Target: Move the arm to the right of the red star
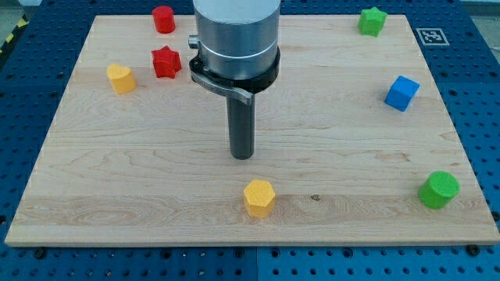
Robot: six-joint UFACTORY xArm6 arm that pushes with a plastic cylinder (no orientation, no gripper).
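Progress looks partial in the camera view, the only one you have; my tip [242, 156] rests on the wooden board [328, 195] near its middle, well apart from the red star [166, 62], which lies toward the view's top left; the tip sits to the view's right of the star but also clearly lower, so you should judge the placement as not yet close beside it; what is left, I would say, is a slide up and toward the view's left until the tip stands just at the star's right side.

The rod has no jaws to open or close and holds nothing; no block touches it; the nearest is the yellow hexagonal block [259, 197], below the tip.

Elsewhere you can see a red cylinder [163, 19] above the star, a second yellow block [120, 78] at its left, a green star [372, 21], a blue cube [401, 93] and a green cylinder [438, 190].

No brand or readable writing shows; only a black-and-white square marker [430, 36] sits off the board's top right corner.
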